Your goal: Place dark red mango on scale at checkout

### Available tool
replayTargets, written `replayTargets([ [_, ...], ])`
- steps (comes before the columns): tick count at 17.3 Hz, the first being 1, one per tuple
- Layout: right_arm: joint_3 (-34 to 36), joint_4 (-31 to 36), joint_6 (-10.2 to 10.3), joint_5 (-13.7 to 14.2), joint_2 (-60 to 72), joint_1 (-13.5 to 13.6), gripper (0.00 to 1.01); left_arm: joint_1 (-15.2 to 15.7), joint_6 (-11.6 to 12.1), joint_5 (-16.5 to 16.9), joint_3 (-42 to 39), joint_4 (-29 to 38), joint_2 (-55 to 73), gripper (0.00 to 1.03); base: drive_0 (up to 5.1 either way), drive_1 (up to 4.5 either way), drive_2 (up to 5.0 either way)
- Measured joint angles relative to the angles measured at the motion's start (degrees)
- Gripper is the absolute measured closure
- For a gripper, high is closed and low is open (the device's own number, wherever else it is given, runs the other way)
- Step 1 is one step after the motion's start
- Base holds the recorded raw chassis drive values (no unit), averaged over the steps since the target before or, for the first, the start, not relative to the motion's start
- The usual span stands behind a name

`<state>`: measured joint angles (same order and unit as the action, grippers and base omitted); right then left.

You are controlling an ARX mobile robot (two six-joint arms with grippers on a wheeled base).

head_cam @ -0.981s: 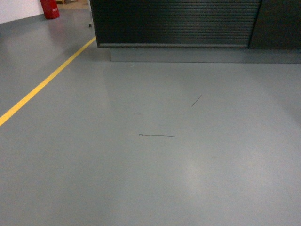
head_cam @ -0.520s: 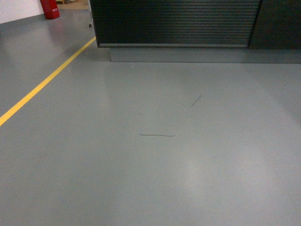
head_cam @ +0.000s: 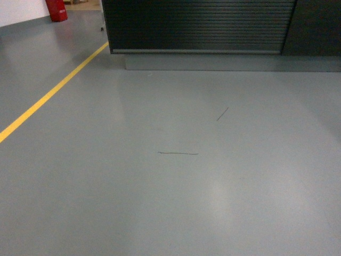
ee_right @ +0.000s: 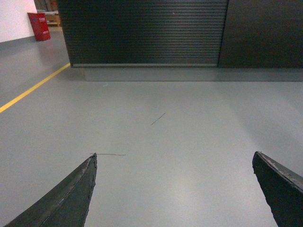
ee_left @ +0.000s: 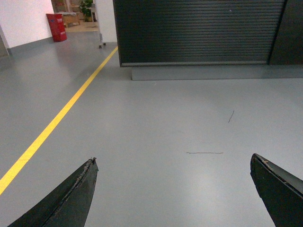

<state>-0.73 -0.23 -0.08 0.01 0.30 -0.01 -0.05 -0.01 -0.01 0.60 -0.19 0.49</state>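
Observation:
The checkout (head_cam: pixel 200 25) shows only as its dark, horizontally ribbed front panel across the top of the head view; it also fills the top of the left wrist view as the checkout (ee_left: pixel 199 30) and of the right wrist view as the checkout (ee_right: pixel 142 30). Its top is out of frame, so the scale and the dark red mango are out of view. My left gripper (ee_left: pixel 174 161) is open over bare grey floor, nothing between its fingers. My right gripper (ee_right: pixel 175 156) is open the same way, holding nothing. Neither gripper appears in the head view.
A yellow floor line (head_cam: pixel 50 93) runs diagonally at the left toward the counter's corner. A red bin stands far back left. Two thin dark scuff marks (head_cam: pixel 178 153) lie on the grey floor. A grey plinth (head_cam: pixel 229 62) runs under the counter.

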Motion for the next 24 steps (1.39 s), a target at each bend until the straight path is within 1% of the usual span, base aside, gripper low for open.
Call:
replayTargets([
  [18, 0.0, 0.07, 0.0, 0.0, 0.0, 0.0, 0.03, 0.0, 0.0, 0.0, 0.0, 0.09, 0.0, 0.05, 0.0, 0.0, 0.0],
  [24, 0.0, -0.11, 0.02, 0.02, 0.0, 0.0, 0.03, 0.0, 0.0, 0.02, 0.0, 0.07, 0.02, 0.05, -0.1, 4.13, -4.3],
])
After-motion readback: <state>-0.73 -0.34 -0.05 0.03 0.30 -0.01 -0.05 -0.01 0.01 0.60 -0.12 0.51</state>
